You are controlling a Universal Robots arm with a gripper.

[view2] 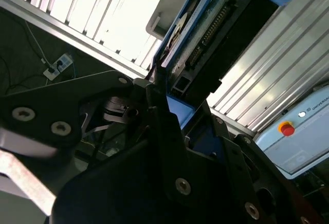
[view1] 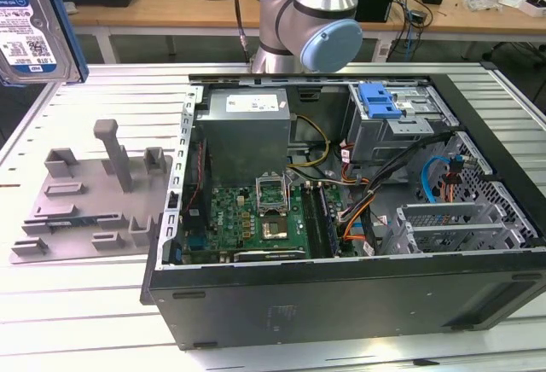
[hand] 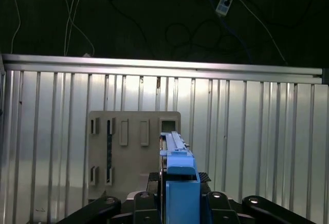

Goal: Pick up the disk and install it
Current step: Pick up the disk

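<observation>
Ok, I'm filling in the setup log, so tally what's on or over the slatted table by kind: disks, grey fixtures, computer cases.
disk: 1, clamped in the gripper, up off the table
grey fixture: 1, lying on the table
open computer case: 1, on the table
Total: 3

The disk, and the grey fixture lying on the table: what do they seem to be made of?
The disk: silver body, likely metal, under a paper-like label; its blue frame looks like matte plastic. The grey fixture: probably plastic, from its even dull grey and blocky posts, though painted metal is possible.
</observation>
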